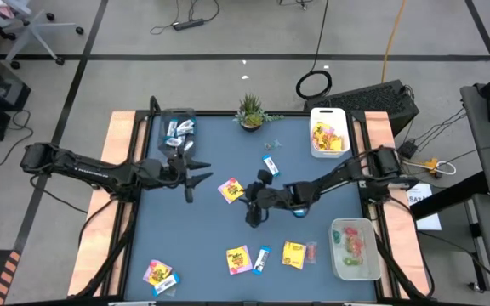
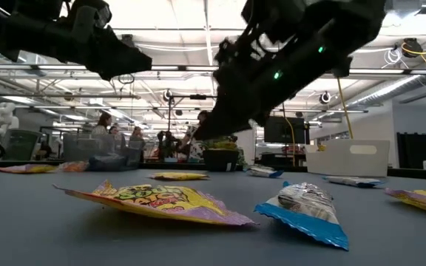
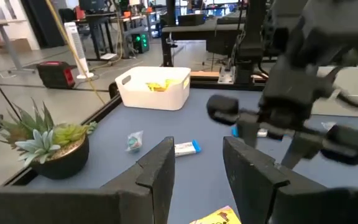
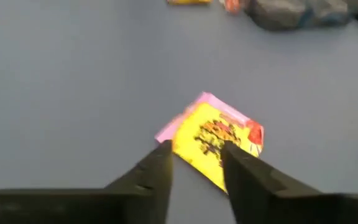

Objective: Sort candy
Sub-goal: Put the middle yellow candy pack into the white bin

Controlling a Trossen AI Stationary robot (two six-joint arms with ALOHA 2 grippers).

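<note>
Both dark arms reach in low from the side edges of the blue table (image 1: 228, 229) and meet near its middle. The left arm stretches almost level from the left edge, wrist straight; the left gripper (image 1: 196, 178) hangs above the mat left of centre, fingers (image 3: 160, 168) parted with a narrow gap between them and nothing held. The right arm comes from the right edge, bent at the elbow, forearm angled toward the centre; the right gripper (image 1: 251, 208) points down at the mat, fingers (image 4: 160, 168) slightly parted and empty, poised over a yellow packet (image 4: 219, 140) with pink print that lies flat just beyond the tips. In the high view that packet (image 1: 231, 189) lies between the two grippers, near the middle of the table.

Candy lies scattered. Toward the near edge: a second yellow packet (image 1: 239, 259), a blue-and-white bar (image 1: 262, 259), a third yellow packet (image 1: 293, 254) with a small red piece (image 1: 310, 252) beside it. At the near left corner: a pink-and-yellow packet (image 1: 156, 272) touching another bar (image 1: 167, 283).

Three bins hold sorted sweets: a clear bin (image 1: 177, 129) at the far left corner with blue-and-white bars, a white bin (image 1: 329, 113) at the far right corner with yellow packets, a clear tub (image 1: 356, 251) by the near right corner with small coloured pieces. A potted plant (image 1: 251, 111) stands at the middle of the far edge.
</note>
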